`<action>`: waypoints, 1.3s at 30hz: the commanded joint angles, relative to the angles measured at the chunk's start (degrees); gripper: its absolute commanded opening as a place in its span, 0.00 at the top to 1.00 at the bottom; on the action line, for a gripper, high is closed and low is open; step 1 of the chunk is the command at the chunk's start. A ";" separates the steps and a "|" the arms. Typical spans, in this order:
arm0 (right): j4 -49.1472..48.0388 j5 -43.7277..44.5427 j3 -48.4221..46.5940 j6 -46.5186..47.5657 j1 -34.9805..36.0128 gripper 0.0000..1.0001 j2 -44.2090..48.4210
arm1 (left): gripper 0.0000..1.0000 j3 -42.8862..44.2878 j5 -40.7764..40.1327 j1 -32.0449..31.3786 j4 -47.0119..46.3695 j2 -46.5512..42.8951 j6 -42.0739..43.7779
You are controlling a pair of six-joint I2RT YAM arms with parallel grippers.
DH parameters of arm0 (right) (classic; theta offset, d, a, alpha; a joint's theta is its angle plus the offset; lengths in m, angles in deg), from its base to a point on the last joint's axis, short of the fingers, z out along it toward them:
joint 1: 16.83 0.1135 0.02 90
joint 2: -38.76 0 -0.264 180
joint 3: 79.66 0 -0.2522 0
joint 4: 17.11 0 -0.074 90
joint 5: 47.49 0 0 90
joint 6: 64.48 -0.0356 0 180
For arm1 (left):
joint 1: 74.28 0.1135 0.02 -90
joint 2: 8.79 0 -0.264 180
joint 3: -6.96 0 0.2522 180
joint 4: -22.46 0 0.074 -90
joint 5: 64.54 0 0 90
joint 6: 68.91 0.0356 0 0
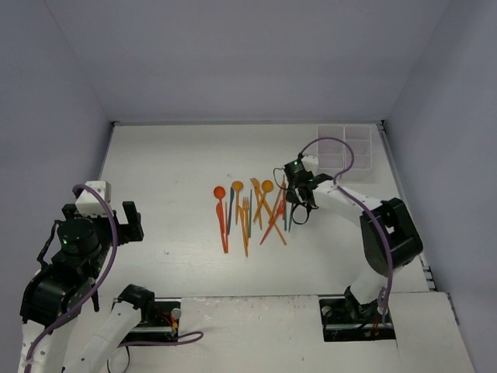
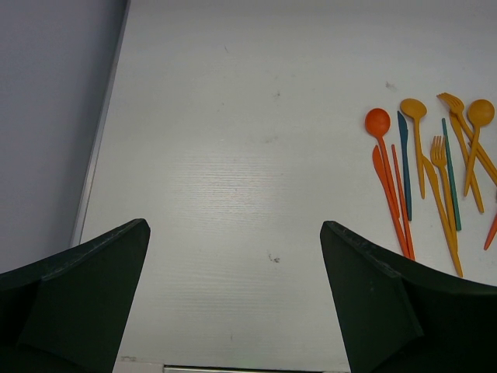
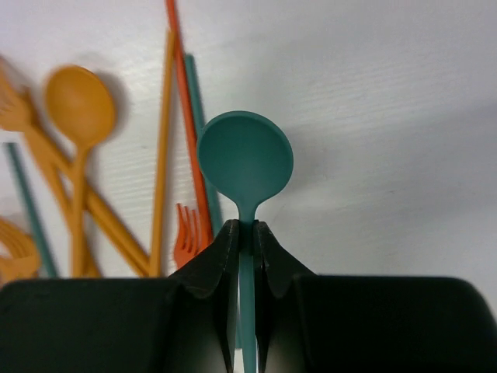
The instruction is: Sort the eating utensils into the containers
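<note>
Several orange, red and teal utensils (image 1: 252,214) lie in a loose pile at mid-table. My right gripper (image 3: 247,227) is shut on the neck of a teal spoon (image 3: 245,159), held above the right side of the pile (image 1: 299,203). An orange spoon (image 3: 78,105) and a red fork (image 3: 185,241) lie below it. The white compartment tray (image 1: 347,148) stands at the far right. My left gripper (image 2: 233,256) is open and empty, over bare table left of the pile, with a red spoon (image 2: 378,123) at its upper right.
Grey walls enclose the white table on three sides. The left wall edge (image 2: 101,124) runs close beside my left gripper. Bare table lies between the pile and the left wall.
</note>
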 commanded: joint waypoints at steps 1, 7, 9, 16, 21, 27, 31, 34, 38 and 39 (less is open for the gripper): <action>-1.08 4.40 -5.61 0.97 -5.70 1.00 13.44 | 0.10 1.01 0.13 -0.31 -2.07 1.87 -0.09; -1.22 9.51 -8.78 2.34 -17.18 1.00 19.34 | 0.10 1.10 -0.35 -0.31 -1.99 1.26 0.52; -1.56 12.62 -9.89 2.54 -20.59 1.00 20.06 | 0.10 1.02 -0.62 -0.31 -1.99 0.95 0.50; -6.62 20.17 -10.12 -2.73 -32.09 1.00 17.10 | 0.10 0.76 0.02 -0.31 -1.99 0.41 0.19; -11.65 26.51 -11.51 -5.07 -33.66 1.00 13.26 | 0.10 0.47 0.79 -0.31 -1.99 0.09 -1.17; -13.54 30.14 -16.18 -5.90 -35.75 1.00 6.56 | 0.10 -0.10 1.24 -0.31 -2.08 -0.79 -2.73; -14.49 31.58 -19.04 -5.61 -35.80 1.00 2.12 | 0.10 -0.55 0.68 -0.31 -2.16 -1.36 -2.83; -15.84 31.78 -20.60 -5.78 -35.73 1.00 -0.92 | 0.10 -0.42 0.08 -0.31 -2.32 -1.31 -2.73; -18.00 31.84 -21.99 -5.28 -35.27 1.00 -3.75 | 0.10 -0.17 -0.04 -0.31 -2.72 -0.98 -2.98; -18.69 31.89 -22.09 -5.07 -35.11 1.00 -4.33 | 0.10 -0.13 -0.02 -0.31 -3.06 -0.94 -2.97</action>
